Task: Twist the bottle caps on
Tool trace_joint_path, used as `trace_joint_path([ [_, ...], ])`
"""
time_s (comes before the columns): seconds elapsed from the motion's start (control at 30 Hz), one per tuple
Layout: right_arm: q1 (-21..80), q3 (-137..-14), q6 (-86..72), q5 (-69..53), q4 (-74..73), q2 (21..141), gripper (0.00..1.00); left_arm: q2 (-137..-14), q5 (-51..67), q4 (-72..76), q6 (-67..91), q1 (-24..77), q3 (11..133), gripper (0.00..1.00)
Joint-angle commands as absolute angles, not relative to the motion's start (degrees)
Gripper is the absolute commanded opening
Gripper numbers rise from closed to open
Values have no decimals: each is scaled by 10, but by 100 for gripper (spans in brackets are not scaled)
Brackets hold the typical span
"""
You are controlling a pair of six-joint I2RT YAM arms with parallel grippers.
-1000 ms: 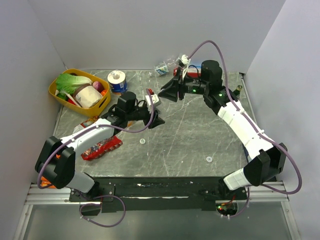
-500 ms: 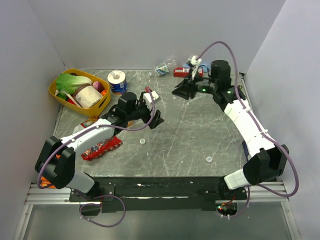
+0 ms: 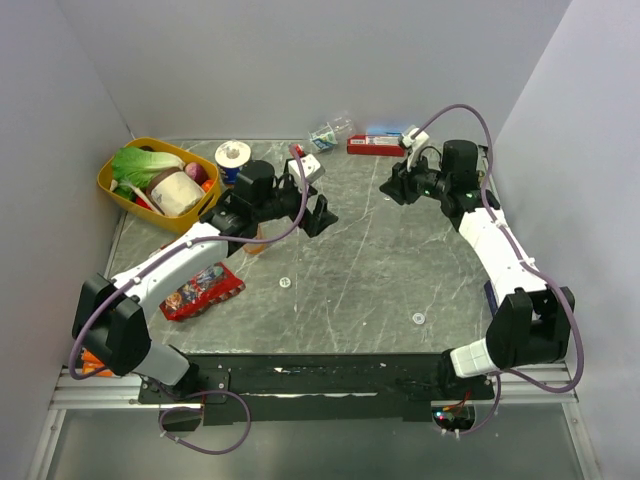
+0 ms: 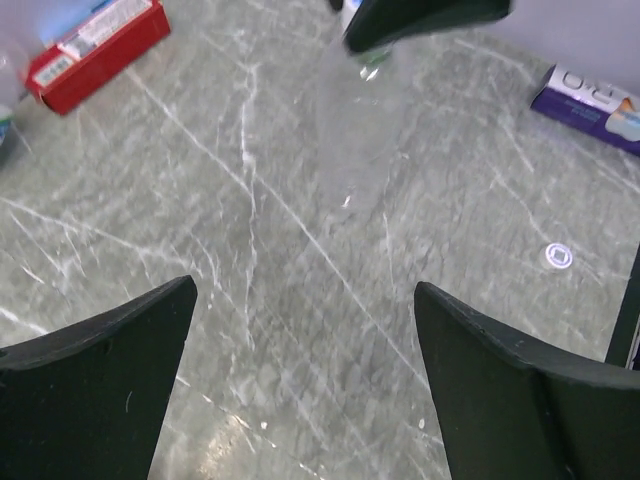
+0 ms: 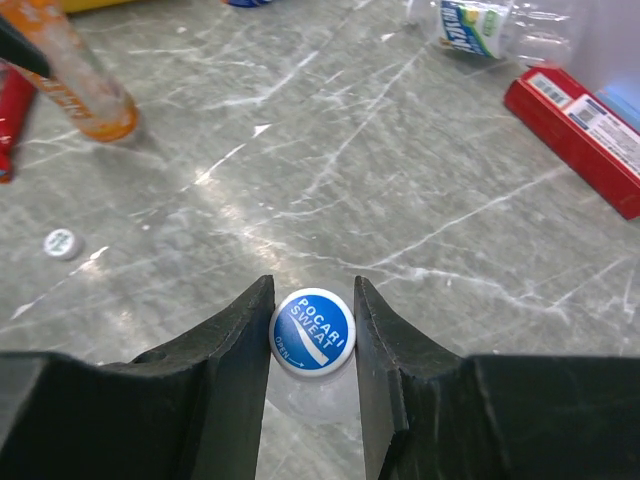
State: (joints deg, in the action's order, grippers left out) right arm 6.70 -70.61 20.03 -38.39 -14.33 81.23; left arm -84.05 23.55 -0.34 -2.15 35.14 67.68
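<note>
I'm looking down on a grey veined table (image 3: 380, 270) walled in white, with a yellow basket (image 3: 107, 184) at its far left. Both arms reach toward the back. The orange drink bottle (image 5: 85, 85) stands upright beside the left arm. The water bottle (image 5: 487, 24) lies on its side at the back edge, near a red box (image 5: 585, 130).

I judge the blue cap (image 5: 313, 332) to be on its bottle already. The right gripper (image 5: 312, 300) is pinched narrow on it, both fingers against its rim, printed face up. The cap rests on a clear bottle beneath it. The left gripper (image 4: 305, 292) stands wide open over bare table, holding nothing.

Next, I reckon, another cap has to meet its bottle. The left claw would steady that bottle, then the cap goes square on the threads and turns. A white cap (image 5: 62, 243) lies loose nearby.
</note>
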Motion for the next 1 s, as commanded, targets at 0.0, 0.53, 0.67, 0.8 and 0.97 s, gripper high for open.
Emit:
trace_joint_path([
  [0.0, 58, -692, 212, -363, -70, 826, 15, -838, 254, -19, -21, 355, 709, 96],
  [0.53, 32, -621, 169, -393, -3, 838, 55, -829, 240, -38, -48, 354, 729, 96],
  [0.67, 32, -616, 171, -398, -6, 834, 61, -830, 239, -37, -52, 355, 731, 96],
  [0.8, 32, -615, 173, -400, -10, 832, 73, -831, 241, -36, -52, 355, 730, 96],
  [0.97, 32, -620, 177, -396, -11, 835, 75, -829, 240, -33, -52, 355, 727, 96],
])
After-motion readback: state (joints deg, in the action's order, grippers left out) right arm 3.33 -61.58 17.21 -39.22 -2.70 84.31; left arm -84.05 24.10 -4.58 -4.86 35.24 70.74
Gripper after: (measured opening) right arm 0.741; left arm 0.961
